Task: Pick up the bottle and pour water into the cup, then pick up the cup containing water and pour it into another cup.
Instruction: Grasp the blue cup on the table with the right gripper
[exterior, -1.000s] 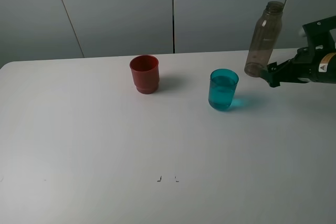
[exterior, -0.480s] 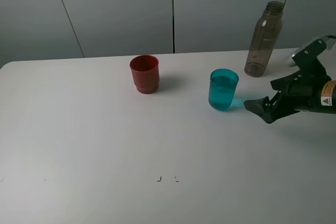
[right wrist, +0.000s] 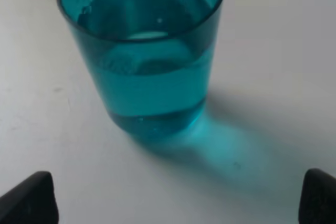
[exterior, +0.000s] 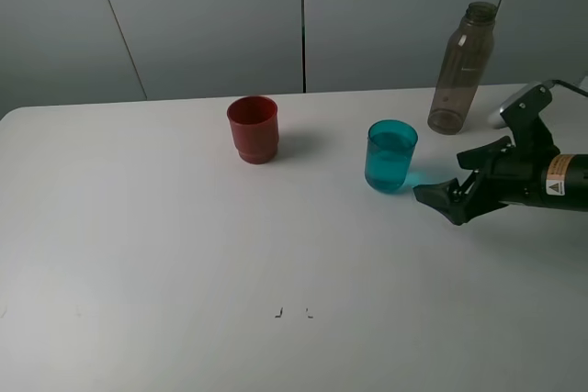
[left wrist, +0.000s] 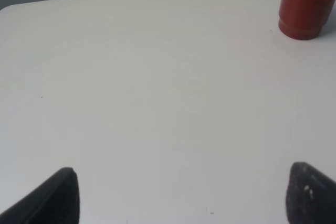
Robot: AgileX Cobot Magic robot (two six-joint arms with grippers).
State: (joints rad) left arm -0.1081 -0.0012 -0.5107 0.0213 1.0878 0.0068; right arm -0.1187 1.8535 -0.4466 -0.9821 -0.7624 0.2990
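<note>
The cup, a translucent teal tumbler holding water, stands right of the table's middle. My right gripper is open, low over the table just right of the cup and apart from it. In the right wrist view the cup stands ahead of the gap between the fingertips, with nothing in my right gripper. The smoky bottle stands upright behind, at the back right. The red cup stands left of the teal one. My left gripper is open over bare table, the red cup far beyond it.
The white table runs back to a grey panelled wall. Small dark marks lie near its front middle. The left arm does not show in the exterior view.
My right gripper has drawn away from the bottle's base, come forward and lower, and moved left toward the teal cup. The bottle stays standing. Both cups have not moved.
</note>
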